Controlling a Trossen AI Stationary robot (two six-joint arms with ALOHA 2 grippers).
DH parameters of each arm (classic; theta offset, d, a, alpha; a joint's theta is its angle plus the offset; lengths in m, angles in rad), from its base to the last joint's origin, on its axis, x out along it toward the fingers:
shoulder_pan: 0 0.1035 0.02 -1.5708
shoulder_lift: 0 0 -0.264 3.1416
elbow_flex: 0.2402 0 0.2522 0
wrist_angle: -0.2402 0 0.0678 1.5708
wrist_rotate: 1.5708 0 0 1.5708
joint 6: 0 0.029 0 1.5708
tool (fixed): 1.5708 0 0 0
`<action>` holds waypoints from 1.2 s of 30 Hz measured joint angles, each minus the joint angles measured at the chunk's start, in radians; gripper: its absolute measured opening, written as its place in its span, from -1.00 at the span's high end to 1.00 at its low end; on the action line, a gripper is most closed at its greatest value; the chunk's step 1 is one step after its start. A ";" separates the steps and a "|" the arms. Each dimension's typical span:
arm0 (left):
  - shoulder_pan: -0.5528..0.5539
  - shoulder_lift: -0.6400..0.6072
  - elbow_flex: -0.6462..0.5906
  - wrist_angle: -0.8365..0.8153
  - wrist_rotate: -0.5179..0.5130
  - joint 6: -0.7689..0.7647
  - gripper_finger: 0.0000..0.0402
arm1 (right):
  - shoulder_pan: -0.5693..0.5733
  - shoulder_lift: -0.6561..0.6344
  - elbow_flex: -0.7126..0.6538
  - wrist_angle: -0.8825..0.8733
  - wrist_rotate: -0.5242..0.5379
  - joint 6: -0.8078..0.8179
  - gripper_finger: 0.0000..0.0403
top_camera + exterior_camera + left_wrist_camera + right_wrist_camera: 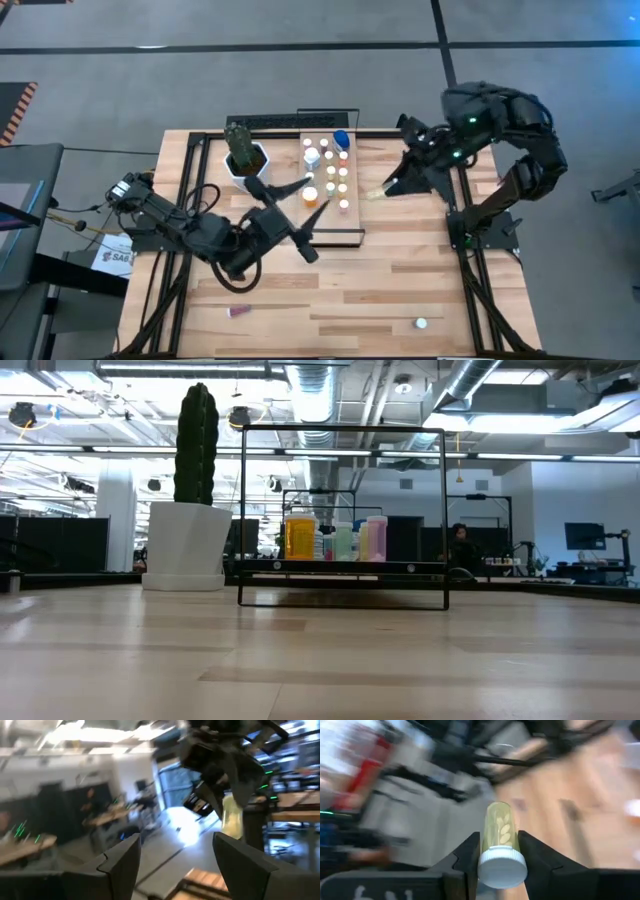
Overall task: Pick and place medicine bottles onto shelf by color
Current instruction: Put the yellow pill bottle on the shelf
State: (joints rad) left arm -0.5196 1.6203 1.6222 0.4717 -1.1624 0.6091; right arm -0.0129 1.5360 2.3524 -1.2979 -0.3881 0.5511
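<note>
The shelf [356,170], a light-wood board in a dark frame, stands at the table's far middle and carries several medicine bottles [330,170]. The low view shows the bottles [335,540] upright in a row. My right gripper [384,190] hangs above the table just right of the shelf, shut on a pale yellow-green bottle [499,832] with a white cap. My left gripper [298,205] stands open by the shelf's left side with nothing between its fingers. Its wrist view shows the held bottle [232,817] farther off. My right gripper pinches the bottle's clear body just under the white cap [496,840] between its two fingers. The bottle lies along the fingers, cap end [502,866] toward the wrist and bottom end pointing away. It is lifted clear of the table and the shelf.
A white pot with a green cactus [243,155] stands left of the shelf. Two loose bottles lie near the table's front edge, a reddish one [240,311] on the left and a white-capped one [421,323] on the right. Bare tabletop lies between them.
</note>
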 joint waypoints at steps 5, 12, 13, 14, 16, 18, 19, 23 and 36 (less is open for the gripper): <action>-0.051 0.000 0.000 -0.001 -0.216 -0.114 -0.19 | -0.034 0.014 0.000 -0.217 0.231 -0.195 0.29; -0.115 -0.002 0.000 -0.002 -0.402 -0.249 -0.18 | -0.042 0.069 -0.026 -0.274 0.383 -0.362 0.36; -0.122 -0.005 0.000 -0.001 -0.397 -0.266 -0.18 | -0.045 0.084 -0.026 -0.268 0.384 -0.381 0.36; -0.127 -0.009 0.000 0.002 -0.403 -0.283 -0.18 | -0.048 0.095 -0.026 -0.268 0.384 -0.397 0.35; -0.132 -0.022 0.000 0.014 -0.408 -0.305 -0.18 | -0.057 0.124 -0.029 -0.272 0.390 -0.425 0.33; -0.140 -0.039 0.000 0.018 -0.408 -0.314 -0.18 | -0.064 0.163 -0.028 -0.261 0.391 -0.445 0.31; -0.142 -0.048 0.000 0.018 -0.409 -0.316 -0.18 | -0.069 0.180 -0.029 -0.261 0.393 -0.448 0.30; -0.142 -0.090 0.000 0.018 -0.409 -0.294 -0.18 | -0.081 0.262 -0.028 -0.258 0.395 -0.448 0.30; -0.155 -0.205 0.000 0.011 -0.409 -0.075 -0.18 | -0.092 0.542 -0.028 -0.224 0.443 -0.376 0.32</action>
State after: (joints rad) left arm -0.6743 1.4149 1.6223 0.4830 -1.5718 0.5342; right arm -0.1051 2.0778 2.3241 -1.5214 0.0547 0.1748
